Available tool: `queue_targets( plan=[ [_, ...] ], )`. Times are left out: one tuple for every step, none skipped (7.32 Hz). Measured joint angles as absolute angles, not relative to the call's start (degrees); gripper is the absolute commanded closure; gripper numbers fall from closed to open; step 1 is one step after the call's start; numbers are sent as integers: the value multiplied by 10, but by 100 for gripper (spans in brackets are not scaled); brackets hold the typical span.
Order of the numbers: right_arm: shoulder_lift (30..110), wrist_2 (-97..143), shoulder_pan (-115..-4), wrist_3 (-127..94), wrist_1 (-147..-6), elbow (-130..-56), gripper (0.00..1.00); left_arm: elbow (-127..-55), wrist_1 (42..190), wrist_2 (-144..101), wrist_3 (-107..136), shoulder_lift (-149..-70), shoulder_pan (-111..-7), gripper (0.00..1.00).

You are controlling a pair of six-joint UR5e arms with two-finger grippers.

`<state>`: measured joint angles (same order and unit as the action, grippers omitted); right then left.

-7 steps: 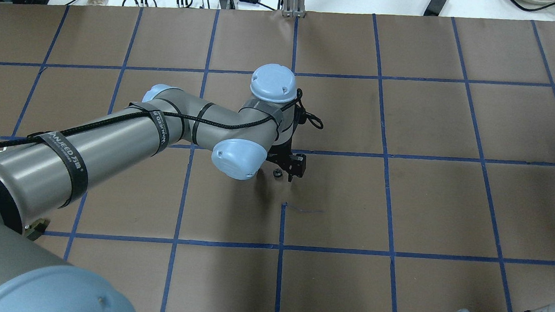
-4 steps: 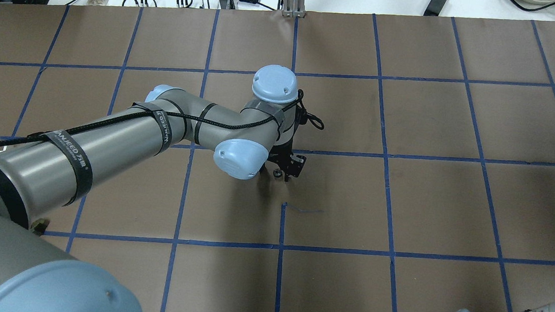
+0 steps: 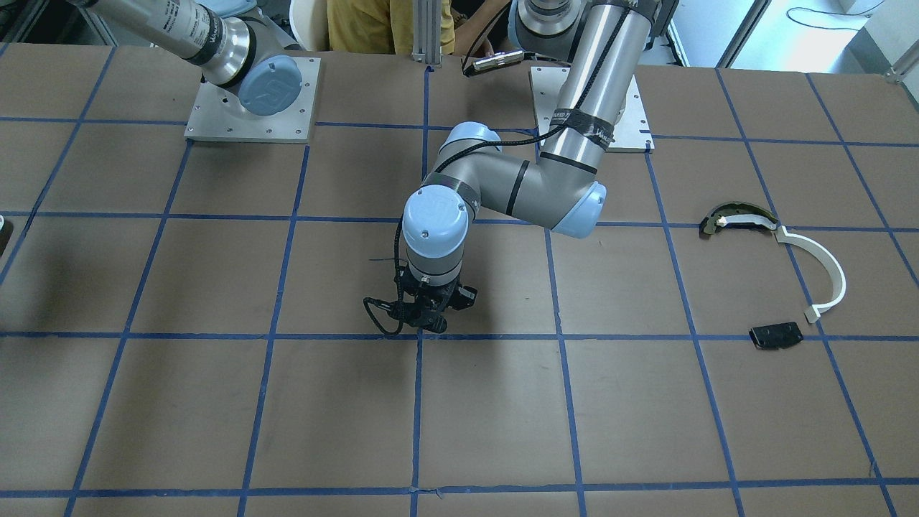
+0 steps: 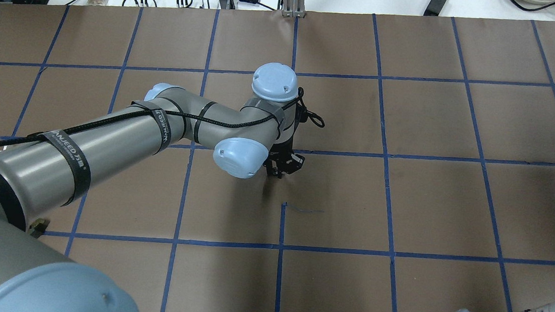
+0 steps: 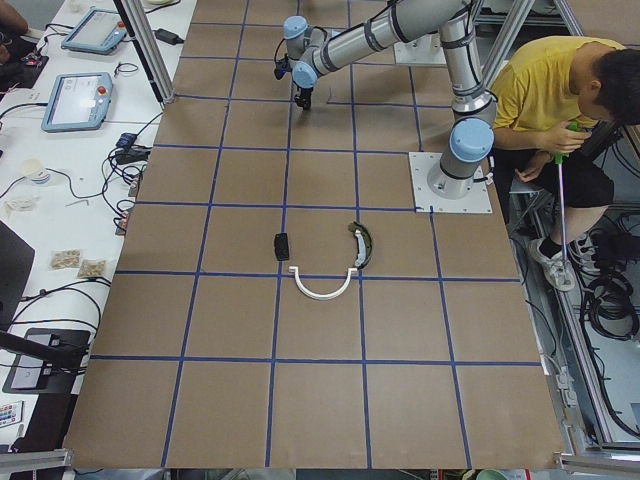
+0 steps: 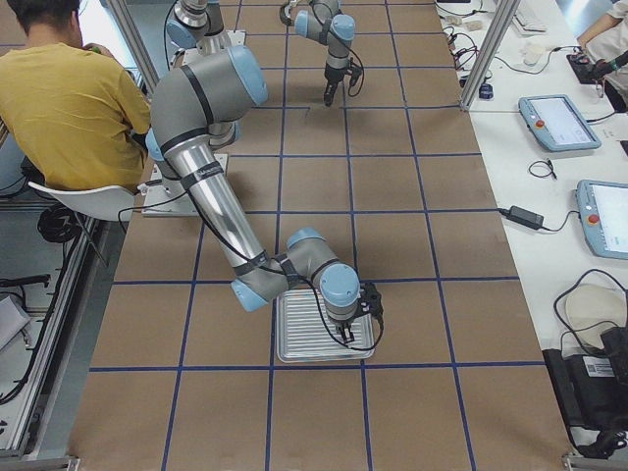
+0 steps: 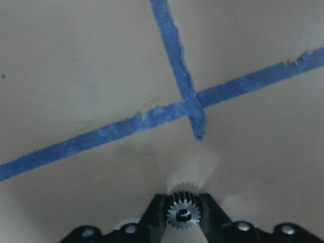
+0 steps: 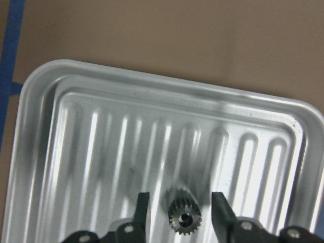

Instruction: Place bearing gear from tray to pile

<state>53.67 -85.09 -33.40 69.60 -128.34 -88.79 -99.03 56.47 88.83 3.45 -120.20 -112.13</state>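
Left gripper [image 7: 183, 203] pinches one bearing gear [image 7: 183, 215], right gripper [image 8: 180, 198] spread around a second gear [image 8: 185, 218] in one tray [image 8: 152, 81]

The overhead view looks forward and down on the bench [image 4: 429, 204] from behind the robot, the left arm [image 4: 108, 143] large at lower left. The front-facing view looks steeply back from across it and shares that arm mid-frame. The side views look along the bench from opposite ends, high and far. The right one holds the tray [image 6: 299, 343] at lower centre, which the right wrist camera sees close up. The left wrist camera hangs near the blue tape [image 7: 174, 55], with the left end effector [image 7: 183, 201] and bearing gear [image 7: 184, 216] at the bottom edge.
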Motion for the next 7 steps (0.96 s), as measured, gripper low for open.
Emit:
queue_targets(
  plan=[
    [537, -852, -334, 697, -1283, -888, 64, -987, 568, 891, 34, -1191, -1119, 100],
    [537, -856, -334, 697, -1283, -889, 65, -978, 580, 895, 30, -1179, -1108, 100],
    [537, -861, -334, 696, -1283, -888, 67, -962, 607, 903, 19, -1164, -1081, 100],
    [537, -865, -334, 696, -1283, -888, 74, -946, 640, 914, -8, -1148, -1039, 100],
    [538, -866, -334, 696, -1283, -888, 82, -936, 665, 924, -47, -1131, -985, 100],
    [538, -867, -334, 696, -1283, -889, 87, -932, 679, 938, -99, -1116, -921, 100],
    [540, -869, -334, 696, -1282, -889, 91, -935, 685, 954, -175, -1105, -849, 100]
  ],
)
